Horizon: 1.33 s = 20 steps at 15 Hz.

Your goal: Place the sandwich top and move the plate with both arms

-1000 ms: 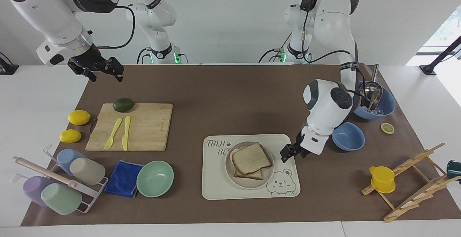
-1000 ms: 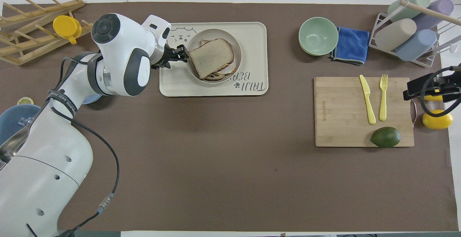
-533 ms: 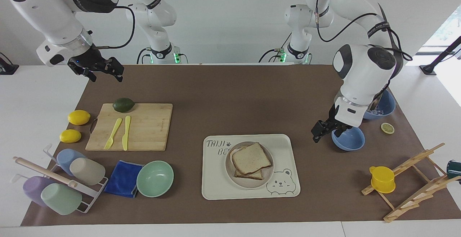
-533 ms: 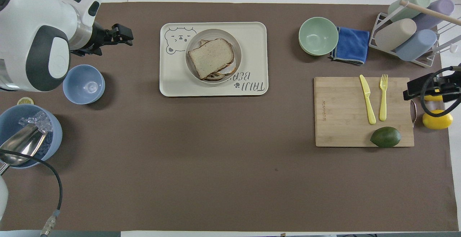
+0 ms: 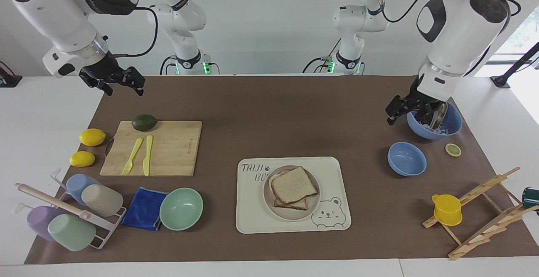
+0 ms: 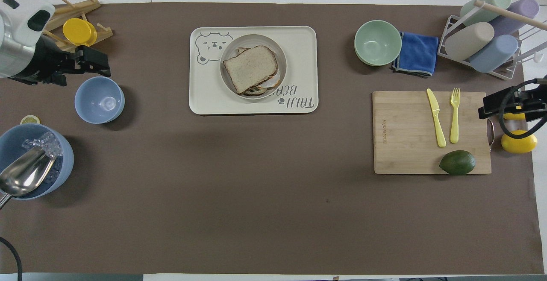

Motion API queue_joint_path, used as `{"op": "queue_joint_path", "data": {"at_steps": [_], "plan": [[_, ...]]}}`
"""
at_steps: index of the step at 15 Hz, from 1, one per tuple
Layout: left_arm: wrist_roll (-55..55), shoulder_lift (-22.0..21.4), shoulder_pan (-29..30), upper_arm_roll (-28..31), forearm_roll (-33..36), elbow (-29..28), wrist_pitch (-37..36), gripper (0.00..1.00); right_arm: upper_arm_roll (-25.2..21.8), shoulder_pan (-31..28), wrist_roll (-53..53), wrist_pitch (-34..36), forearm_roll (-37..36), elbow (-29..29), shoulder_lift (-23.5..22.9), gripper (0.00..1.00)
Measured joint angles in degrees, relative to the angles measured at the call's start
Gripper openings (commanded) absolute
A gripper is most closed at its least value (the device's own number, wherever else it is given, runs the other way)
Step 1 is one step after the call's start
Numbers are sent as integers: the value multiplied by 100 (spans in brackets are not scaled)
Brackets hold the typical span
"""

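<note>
A robotics lab staged as a kitchen: two white jointed robot arms [image 5: 454, 20] stand over a brown-covered tabletop [image 5: 269, 104] against bare white walls.

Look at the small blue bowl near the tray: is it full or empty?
Empty. The overhead view shows the small blue bowl's bare inside down to its base, unlike the larger blue bowl beside it, which holds ice and a metal scoop.

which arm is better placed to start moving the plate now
Left, probably. Its open pincer hangs by the ice bowl, closer to the plate and sandwich top. The right pincer waits, open, past the cutting board.
</note>
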<state>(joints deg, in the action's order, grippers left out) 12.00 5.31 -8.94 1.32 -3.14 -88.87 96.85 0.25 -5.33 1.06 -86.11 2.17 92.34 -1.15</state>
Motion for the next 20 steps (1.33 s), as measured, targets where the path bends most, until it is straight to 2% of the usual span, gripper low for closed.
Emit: {"op": "queue_joint_path", "data": {"at_steps": [5,9,12,17,20], "plan": [[-442,-741,22,-3,4,-743,-356,100,0,0,0,0,0,0,0,100],[-820,-914,23,-25,4,-1220,139,100,0,0,0,0,0,0,0,100],[-843,-912,23,-48,52,-1214,210,100,0,0,0,0,0,0,0,100],[-853,-801,23,-61,299,-710,-357,100,0,0,0,0,0,0,0,100],[-853,-751,24,-59,283,-663,-400,100,0,0,0,0,0,0,0,100]]}}
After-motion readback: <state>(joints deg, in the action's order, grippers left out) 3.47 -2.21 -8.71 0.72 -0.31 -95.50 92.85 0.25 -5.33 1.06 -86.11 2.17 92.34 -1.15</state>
